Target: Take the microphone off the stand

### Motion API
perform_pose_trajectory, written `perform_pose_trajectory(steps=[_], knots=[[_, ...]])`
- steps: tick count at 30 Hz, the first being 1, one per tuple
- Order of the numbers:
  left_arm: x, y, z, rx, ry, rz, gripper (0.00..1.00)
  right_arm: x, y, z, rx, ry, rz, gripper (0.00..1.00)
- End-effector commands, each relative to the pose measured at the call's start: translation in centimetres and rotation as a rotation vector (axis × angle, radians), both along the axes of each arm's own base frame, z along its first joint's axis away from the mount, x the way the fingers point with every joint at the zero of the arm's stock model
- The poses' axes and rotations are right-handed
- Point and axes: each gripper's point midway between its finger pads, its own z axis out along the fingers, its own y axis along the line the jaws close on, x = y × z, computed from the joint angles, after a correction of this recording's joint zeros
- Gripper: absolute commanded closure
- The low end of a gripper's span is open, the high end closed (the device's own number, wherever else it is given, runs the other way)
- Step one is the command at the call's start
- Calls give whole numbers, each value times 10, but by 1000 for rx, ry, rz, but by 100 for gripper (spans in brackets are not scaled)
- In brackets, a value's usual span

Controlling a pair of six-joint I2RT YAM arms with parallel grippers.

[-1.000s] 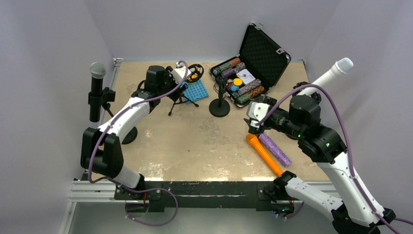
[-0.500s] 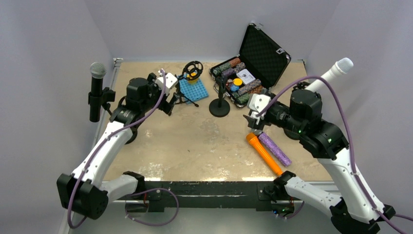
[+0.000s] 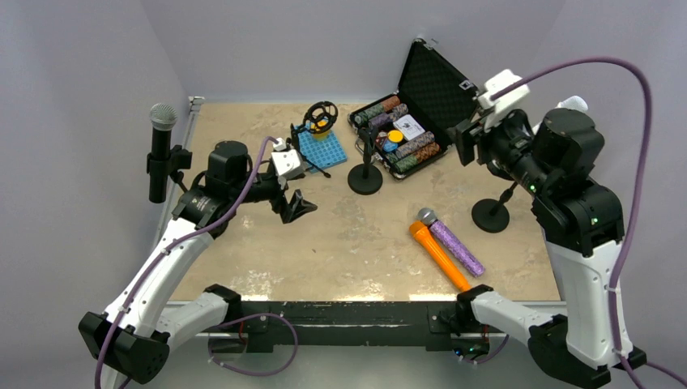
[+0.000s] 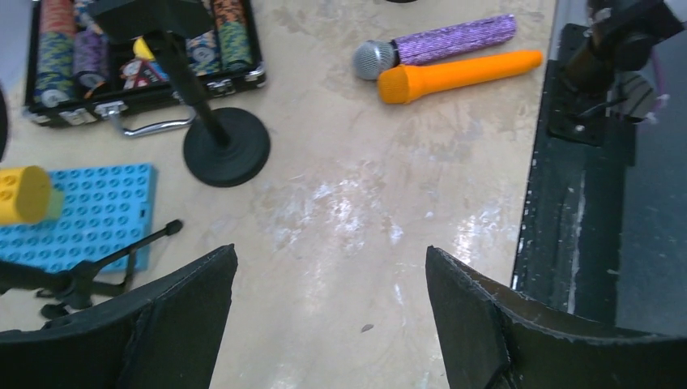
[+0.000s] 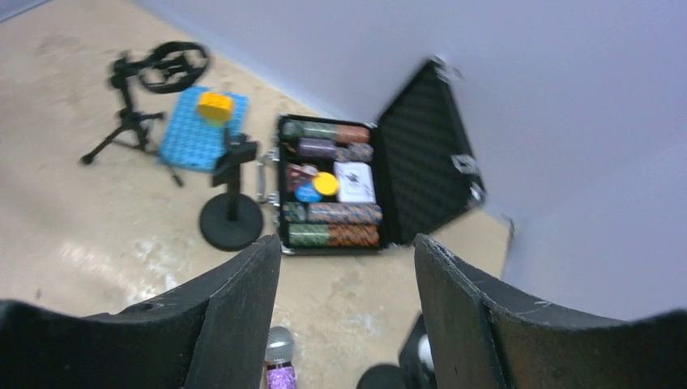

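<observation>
A black microphone with a grey head stands upright in a stand clip at the far left edge. A white microphone shows only its tip behind my right arm; its stand base sits on the table at the right. My left gripper is open and empty over the table's left middle, well right of the black microphone; its wrist view shows bare table between the jaws. My right gripper is open and empty, raised near the case, left of the white microphone.
An empty black stand stands mid-table. An orange microphone and a purple one lie at the front right. An open poker-chip case, a blue plate and a small tripod with a ring are at the back.
My left gripper drew back from the tripod toward the table's middle. My right gripper rose from the orange and purple microphones toward the back right, uncovering the purple one's head and the right stand base.
</observation>
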Motion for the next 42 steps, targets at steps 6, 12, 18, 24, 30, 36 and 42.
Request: perform_pose_trajectory(steps=[6, 12, 18, 24, 30, 36, 42], knots=[[-18, -44, 38, -121, 9, -187, 11, -30, -105, -13, 276, 23, -530, 35], [-15, -54, 51, -184, 31, -197, 10, -12, -146, -54, 427, 125, -722, 39], [-15, -52, 49, -174, 19, -191, 10, 29, -146, -61, 484, 32, -598, 38], [-19, -48, 42, -160, 34, -185, 10, 56, -161, -72, 483, 15, -615, 38], [-17, -49, 39, -151, 51, -179, 10, 69, -168, -84, 457, 4, -620, 42], [-16, -49, 37, -145, 60, -174, 10, 75, -176, -100, 473, 27, -660, 46], [-17, -48, 36, -143, 58, -174, 9, 81, -177, -100, 435, -23, -629, 51]])
